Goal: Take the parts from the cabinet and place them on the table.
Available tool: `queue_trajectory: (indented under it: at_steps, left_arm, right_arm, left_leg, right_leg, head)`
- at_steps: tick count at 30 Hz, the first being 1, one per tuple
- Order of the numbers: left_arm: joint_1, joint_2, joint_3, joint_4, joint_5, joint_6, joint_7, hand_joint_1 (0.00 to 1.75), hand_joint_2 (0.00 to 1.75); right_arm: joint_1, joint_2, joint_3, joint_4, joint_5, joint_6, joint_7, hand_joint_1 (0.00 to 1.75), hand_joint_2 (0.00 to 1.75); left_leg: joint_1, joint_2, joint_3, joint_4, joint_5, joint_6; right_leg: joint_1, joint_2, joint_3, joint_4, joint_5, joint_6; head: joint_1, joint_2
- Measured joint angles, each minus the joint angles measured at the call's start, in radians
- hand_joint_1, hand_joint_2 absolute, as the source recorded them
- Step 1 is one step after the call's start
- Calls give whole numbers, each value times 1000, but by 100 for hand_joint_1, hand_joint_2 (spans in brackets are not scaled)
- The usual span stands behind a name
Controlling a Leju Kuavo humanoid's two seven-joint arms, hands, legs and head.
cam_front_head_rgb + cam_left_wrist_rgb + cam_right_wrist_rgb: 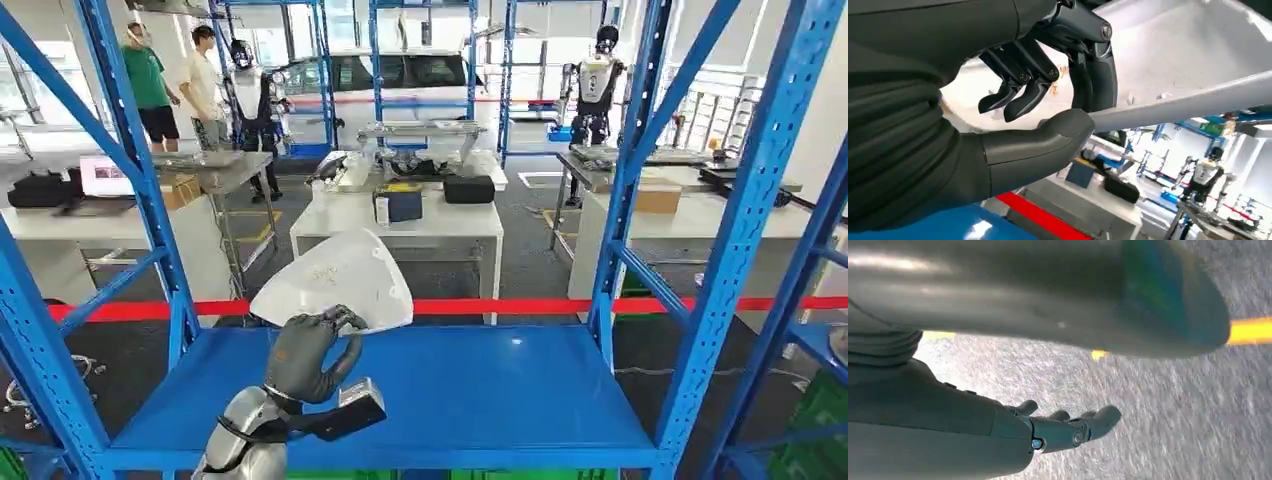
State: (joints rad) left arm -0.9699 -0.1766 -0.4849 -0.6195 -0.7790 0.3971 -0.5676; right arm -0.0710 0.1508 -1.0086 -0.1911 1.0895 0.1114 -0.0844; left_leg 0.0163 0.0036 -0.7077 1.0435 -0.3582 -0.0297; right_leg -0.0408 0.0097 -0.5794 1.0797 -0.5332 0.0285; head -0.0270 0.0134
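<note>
A white, curved, shell-like part (335, 280) is lifted above the blue cabinet shelf (480, 390), tilted up toward me. My left hand (310, 352) grips its near edge from below. In the left wrist view the thumb (1048, 140) presses under the part's rim (1188, 100) while the dark fingers (1023, 90) curl over its white face. My right hand (1068, 427) hangs over grey floor, fingers apart and holding nothing.
Blue rack uprights (735, 220) and diagonal braces (120, 150) frame the shelf on both sides. A red tape barrier (560, 305) runs behind it. White tables (400, 215) with boxes stand beyond, two people (175, 85) at the far left, other robots (597, 85) farther back.
</note>
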Motion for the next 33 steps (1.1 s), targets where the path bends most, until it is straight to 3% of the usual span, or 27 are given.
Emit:
queue_trajectory:
  at_steps: [3, 4, 5, 8, 9, 10, 11, 13, 14, 15, 17, 18, 19, 20, 21, 23, 24, 25, 26, 27, 28, 29, 30, 33]
  left_arm:
    - [-3, 7, 0, 0, 5, 3, -5, 175, 175]
    - [-4, 10, 0, 1, 7, 3, -7, 175, 175]
    - [-5, 13, 0, 1, 8, 3, -7, 175, 175]
    - [-7, 18, 0, 1, 10, 16, -5, 175, 175]
    - [-7, 22, 0, 3, 10, 18, -4, 175, 175]
    - [-7, 24, 0, 3, 11, 18, -5, 175, 175]
    - [-8, 25, 0, 3, 12, 18, -5, 175, 175]
    - [-17, 28, 1, 2, 14, 19, -4, 175, 175]
    - [-20, 28, 1, -3, 13, 21, -4, 175, 175]
    - [-26, 28, 1, -3, 13, 24, -4, 175, 175]
    - [-32, 33, 1, -3, 11, 24, -3, 175, 175]
    - [-32, 35, 1, -3, 10, 24, -2, 175, 175]
    - [-32, 36, 1, -3, 10, 24, 0, 175, 175]
    - [-33, 36, 1, -3, 10, 24, 3, 175, 175]
    - [-35, 37, 1, -4, 10, 24, 3, 175, 175]
    - [-34, 40, 1, -4, 10, 24, 3, 175, 175]
    - [-32, 40, 1, -3, 10, 24, 2, 175, 175]
    - [-30, 42, 1, -3, 10, 24, 2, 175, 175]
    - [-29, 43, 1, -3, 11, 24, 1, 175, 175]
    - [-29, 45, 1, -3, 11, 24, 1, 175, 175]
    - [-29, 45, 1, -4, 11, 24, 0, 175, 175]
    - [-29, 45, 1, -7, 11, 24, 0, 175, 175]
    - [-28, 48, 1, -8, 11, 24, 0, 175, 175]
    - [-30, 48, 1, -9, 11, 24, -2, 175, 175]
  right_arm:
    - [1, -1, 0, 0, 0, -2, -6, 0, 0]
    - [0, -1, 0, 0, 0, -3, -7, 0, 0]
    - [0, -1, 0, 0, 0, -5, -8, 0, 0]
    - [0, -1, 0, 0, 0, -6, -9, 0, 0]
    - [0, -1, -1, 0, 0, -6, -9, 0, 0]
    - [0, -1, -1, 0, 0, -6, -9, 0, 0]
    - [0, -1, -1, 0, 0, -7, -9, 0, 0]
    - [1, 0, -1, 0, 0, -8, -9, 0, 0]
    - [1, 3, -1, 0, 0, -8, -9, 0, 0]
    - [1, 2, -1, 0, 0, -8, -9, 0, 0]
    - [0, 3, -1, 0, 0, -5, -7, 0, 0]
    - [1, 3, -1, 1, 0, -6, -6, 0, 0]
    - [1, 3, -2, 1, 0, -6, -7, 0, 0]
    - [2, 3, -2, 1, 0, -6, -7, 0, 0]
    - [2, 4, -3, 1, 0, -6, -8, 0, 0]
    - [1, 2, -7, 1, 0, -6, -10, 0, 0]
    - [1, 1, -9, 1, 0, -6, -10, 0, 0]
    - [1, 0, -12, 1, 0, -8, -10, 0, 0]
    - [1, 0, -15, 1, 0, -8, -10, 0, 0]
    - [1, -1, -16, 1, 0, -8, -10, 0, 0]
    - [0, -1, -17, 1, 0, -8, -10, 0, 0]
    - [-3, -1, -17, 1, 0, -8, -10, 0, 0]
    - [-1, -1, -17, 1, 0, -7, -11, 0, 0]
    - [-1, -1, -18, 1, 0, -8, -10, 0, 0]
  left_leg:
    - [4, 0, -4, -9, 20, -16]
    - [5, 0, -15, 5, -6, -19]
    - [4, 0, -29, 50, -54, -20]
    - [3, -1, -92, 280, -197, -20]
    - [2, -1, -87, 309, -214, -15]
    - [0, -1, -59, 291, -210, -10]
    - [-4, -1, -10, 235, -196, 0]
    - [-19, -4, 131, 49, -165, 32]
    - [-23, -2, 138, 23, -181, 34]
    - [-29, -1, 136, 8, -161, 35]
    - [-36, -4, 132, 7, -149, 37]
    - [-36, -3, 131, -4, -138, 41]
    - [-24, 1, 140, -22, -117, 43]
    - [-25, 2, 133, -28, -106, 52]
    - [-25, 2, 122, -27, -94, 59]
    - [-26, 3, 97, -25, -78, 60]
    - [-26, 3, 84, -23, -69, 59]
    - [-26, 4, 71, -21, -60, 58]
    - [-24, 4, 57, -17, -52, 55]
    - [-22, 4, 41, -11, -45, 52]
    - [-21, 4, 28, -3, -39, 46]
    - [-23, 3, 18, 5, -34, 39]
    - [-25, 2, 18, 7, -30, 34]
    - [-26, 2, 18, 1, -10, 15]
  right_leg:
    - [2, -2, -16, 6, 15, -31]
    - [1, -5, -22, 6, 23, -42]
    - [2, -5, -29, 6, 32, -47]
    - [10, -6, -62, 6, 56, -52]
    - [13, -6, -73, 6, 64, -54]
    - [16, -6, -83, 6, 72, -54]
    - [20, -5, -93, 6, 80, -54]
    - [24, -4, -106, 5, 96, -52]
    - [25, -5, -108, -1, 104, -44]
    - [21, -6, -107, -5, 111, -37]
    - [14, -7, -104, -17, 124, -25]
    - [16, -6, -103, -24, 134, -17]
    - [12, -7, -108, -18, 126, -14]
    - [16, -6, -117, 5, 83, -13]
    - [17, -6, -135, 65, 24, -12]
    - [17, -6, -174, 207, -62, -7]
    - [18, -6, -181, 254, -77, -5]
    - [17, -6, -166, 260, -66, -3]
    - [16, -7, -131, 222, -38, -2]
    - [16, -7, -72, 143, -3, -1]
    - [15, -9, -5, 51, 13, 0]
    - [15, -11, 35, -22, -30, -4]
    - [24, -5, 29, -4, -7, -19]
    - [24, -3, 21, -13, -1, -41]
  head:
    - [-2, 0]
    - [-2, 0]
    - [-2, 0]
    - [-2, 0]
    - [-2, 0]
    - [-1, 0]
    - [-2, 0]
    - [-2, 0]
    - [1, 0]
    - [-3, 0]
    - [-2, 0]
    - [-2, 0]
    - [-2, 0]
    - [-2, 0]
    - [-1, 0]
    - [-1, 0]
    - [-1, 0]
    - [-1, 0]
    - [-1, 0]
    - [-1, 0]
    - [0, 0]
    - [-1, 0]
    - [-2, 0]
    - [-1, 0]
